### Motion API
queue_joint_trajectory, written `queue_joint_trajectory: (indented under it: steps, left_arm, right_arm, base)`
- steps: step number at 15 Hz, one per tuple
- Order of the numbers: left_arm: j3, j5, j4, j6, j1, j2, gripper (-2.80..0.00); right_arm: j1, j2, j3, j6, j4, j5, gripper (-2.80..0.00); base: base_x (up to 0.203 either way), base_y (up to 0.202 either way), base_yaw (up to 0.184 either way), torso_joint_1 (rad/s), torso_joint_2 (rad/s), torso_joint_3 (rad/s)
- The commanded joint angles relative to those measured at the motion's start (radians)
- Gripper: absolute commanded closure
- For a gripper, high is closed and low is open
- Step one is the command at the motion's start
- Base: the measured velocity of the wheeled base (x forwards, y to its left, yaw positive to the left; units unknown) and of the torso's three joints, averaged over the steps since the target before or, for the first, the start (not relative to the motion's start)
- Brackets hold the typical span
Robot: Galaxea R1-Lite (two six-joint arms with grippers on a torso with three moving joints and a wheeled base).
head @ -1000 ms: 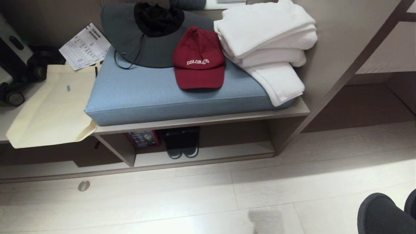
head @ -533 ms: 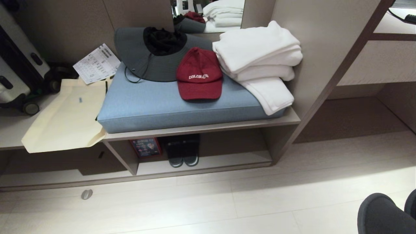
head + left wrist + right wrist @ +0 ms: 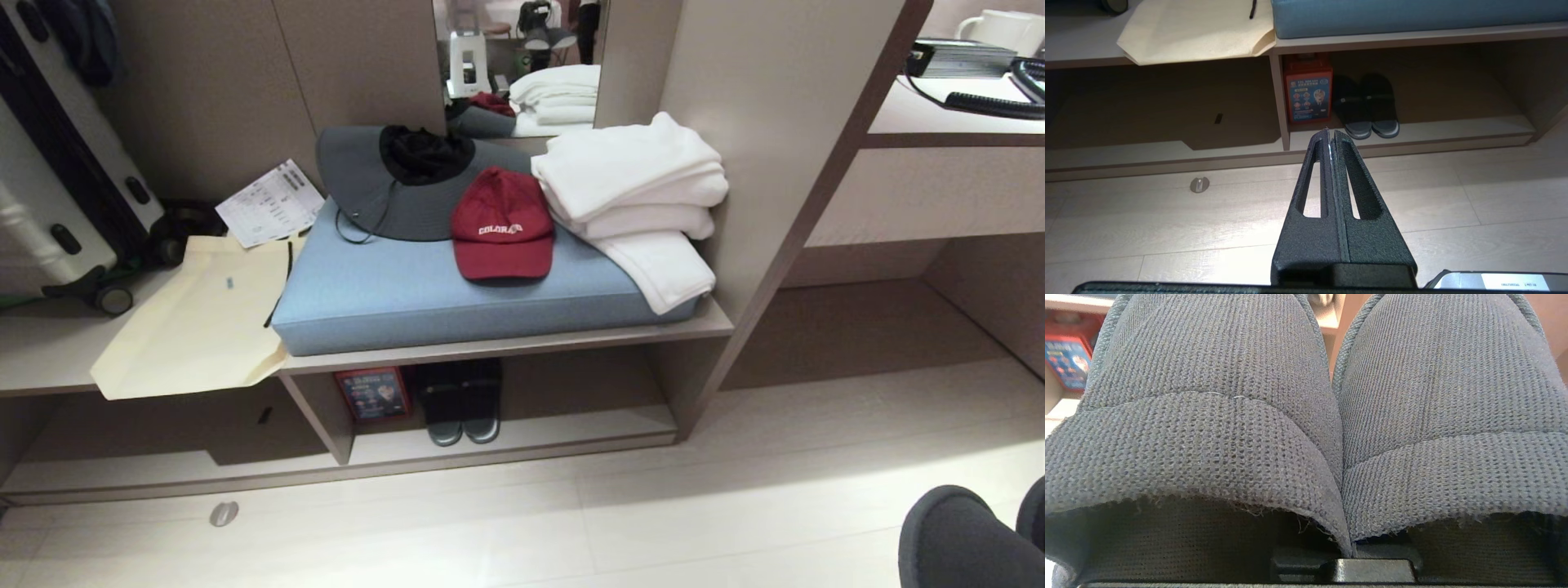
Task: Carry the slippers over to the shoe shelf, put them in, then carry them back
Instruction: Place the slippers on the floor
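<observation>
Slippers pinched side by side in right fingers.

Blue cushion taken as landmark. On it: red cap, grey brimmed hat behind, folded white towels at its right end. Cream bag and printed sheet lie left of it. Dark sandals and red box sit below it.
</observation>
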Motion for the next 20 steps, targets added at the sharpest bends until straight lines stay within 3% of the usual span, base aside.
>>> queue_joint_trajectory:
  steps: [1, 15, 20]
  left_arm:
    - [0.0, 0.001, 0.0, -0.002, 0.0, 0.0, 0.0]
    - [0.0, 0.001, 0.0, 0.0, 0.0, -0.001, 0.0]
    - [0.0, 0.001, -0.002, 0.007, 0.0, -0.001, 0.0]
  right_arm:
    - [0.0, 0.002, 0.0, -0.001, -0.001, 0.001, 0.0]
    - [0.0, 0.002, 0.0, -0.001, -0.001, 0.001, 0.0]
    - [0.0, 0.002, 0.0, 0.004, -0.001, 0.001, 0.0]
  base:
    - [0.0, 0.0, 0.0, 0.0, 0.0, 0.2]
    - [0.0, 0.0, 0.0, 0.002, 0.0, 0.204]
    - [0.0, 0.0, 0.0, 0.002, 0.0, 0.061]
